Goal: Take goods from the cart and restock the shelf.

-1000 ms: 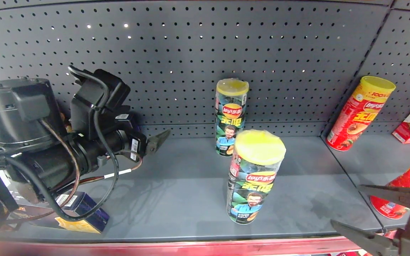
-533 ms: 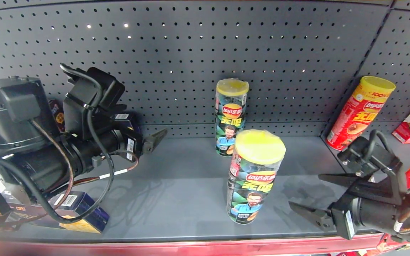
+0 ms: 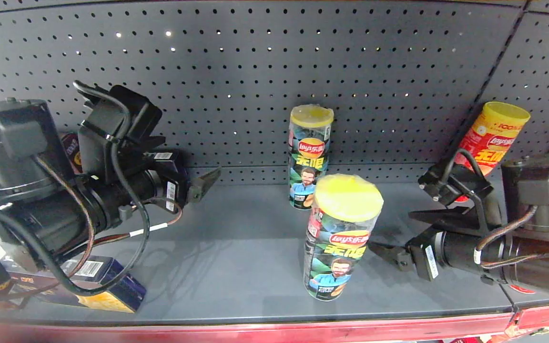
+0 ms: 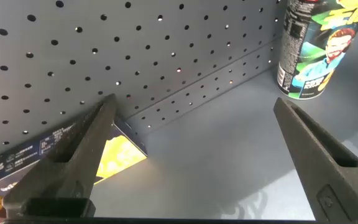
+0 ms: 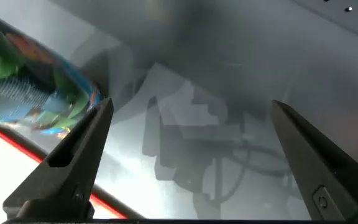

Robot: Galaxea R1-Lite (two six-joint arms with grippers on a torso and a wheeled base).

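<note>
Two green chip cans with yellow lids stand on the grey shelf [image 3: 236,267]: the front can [image 3: 340,238] near the edge and the back can [image 3: 309,157] by the pegboard. My right gripper [image 3: 401,233] is open, just right of the front can and level with its lower half, not touching it. The right wrist view has that can [image 5: 36,81] beside the open gripper [image 5: 191,107]. My left gripper [image 3: 204,183] hangs over the left of the shelf, open and empty [image 4: 194,104], with the back can [image 4: 316,50] far ahead of it.
A red chip can [image 3: 493,136] leans on the pegboard behind my right arm. A blue and yellow box [image 3: 100,288] lies at the shelf's front left; another box [image 4: 73,155] lies against the pegboard. The shelf has a red front edge [image 3: 255,331].
My right arm has come in from the right and moved left, bringing its open gripper close beside the front can. My left arm has drawn back slightly to the left.
</note>
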